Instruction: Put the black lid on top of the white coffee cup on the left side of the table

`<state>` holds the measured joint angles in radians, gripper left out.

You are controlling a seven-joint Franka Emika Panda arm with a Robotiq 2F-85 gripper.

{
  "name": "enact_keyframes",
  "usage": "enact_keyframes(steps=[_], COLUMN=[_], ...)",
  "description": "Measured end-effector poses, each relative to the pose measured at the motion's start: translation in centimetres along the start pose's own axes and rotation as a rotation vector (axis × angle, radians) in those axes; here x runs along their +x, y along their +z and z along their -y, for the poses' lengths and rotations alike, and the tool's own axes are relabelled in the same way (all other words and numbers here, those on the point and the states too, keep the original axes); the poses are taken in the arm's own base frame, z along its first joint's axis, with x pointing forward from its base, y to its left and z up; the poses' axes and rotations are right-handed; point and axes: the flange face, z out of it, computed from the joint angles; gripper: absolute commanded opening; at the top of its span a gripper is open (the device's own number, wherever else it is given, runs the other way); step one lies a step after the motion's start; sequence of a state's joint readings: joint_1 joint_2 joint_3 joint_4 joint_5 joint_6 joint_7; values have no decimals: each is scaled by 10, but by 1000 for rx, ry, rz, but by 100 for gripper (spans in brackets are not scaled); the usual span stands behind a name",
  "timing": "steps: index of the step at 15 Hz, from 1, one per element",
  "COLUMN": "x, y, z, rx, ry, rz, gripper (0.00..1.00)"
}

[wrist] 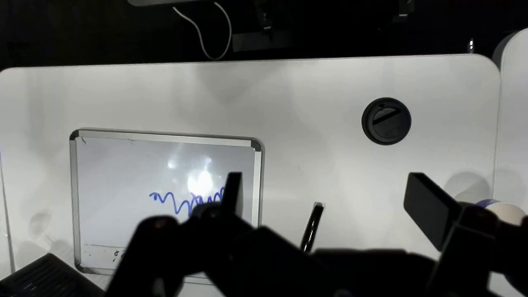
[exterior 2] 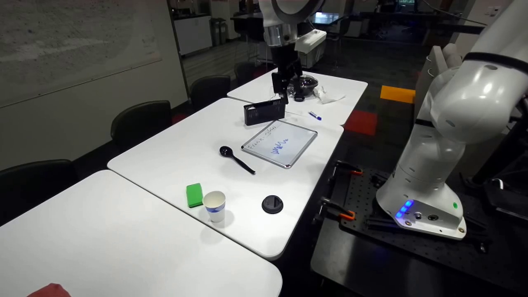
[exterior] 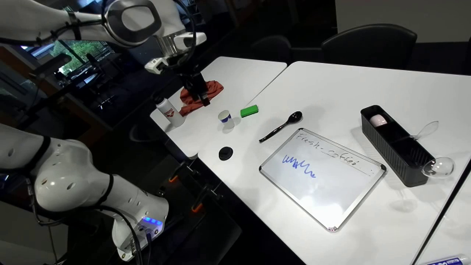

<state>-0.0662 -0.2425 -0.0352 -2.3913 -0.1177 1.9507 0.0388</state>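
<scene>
Black chairs (exterior 2: 142,121) stand along the long edge of the table (exterior 2: 173,161), before a pale wall (exterior 2: 82,123). Through a window (exterior: 73,51), green foliage (exterior: 88,50) looks bright, while the room itself is dim.

In the wrist view, the gripper (wrist: 325,193) partly hides the black spoon (wrist: 312,227) and white coffee cup (wrist: 508,212), while an exterior view's edge crops a red cloth (exterior 2: 51,291).

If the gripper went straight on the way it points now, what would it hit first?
Most likely the table, between the whiteboard and the lid, though depth is unclear in the wrist view and the spoon lies close to that line.
</scene>
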Motion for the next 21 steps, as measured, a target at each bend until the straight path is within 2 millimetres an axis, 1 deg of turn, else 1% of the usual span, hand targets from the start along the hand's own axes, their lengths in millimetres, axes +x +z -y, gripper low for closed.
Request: enact_keyframes(steps=[2,3,9,11,12,14,16,18,21], x=[-2,-4,0,6,11,17,19,16,7], y=[33,43,39,39,44,65,94,125,167], z=[16,19,15,15,16,17,21,29,43], rx=[-12,-16,-10,20,44,103,165,214,250], ry=[-9,-14,-4,13,28,68,112,137,151], rz=[6,19,2,-66,-104,-158,-192,-197,-166], gripper=[100,100,100,100,100,100,100,100,100])
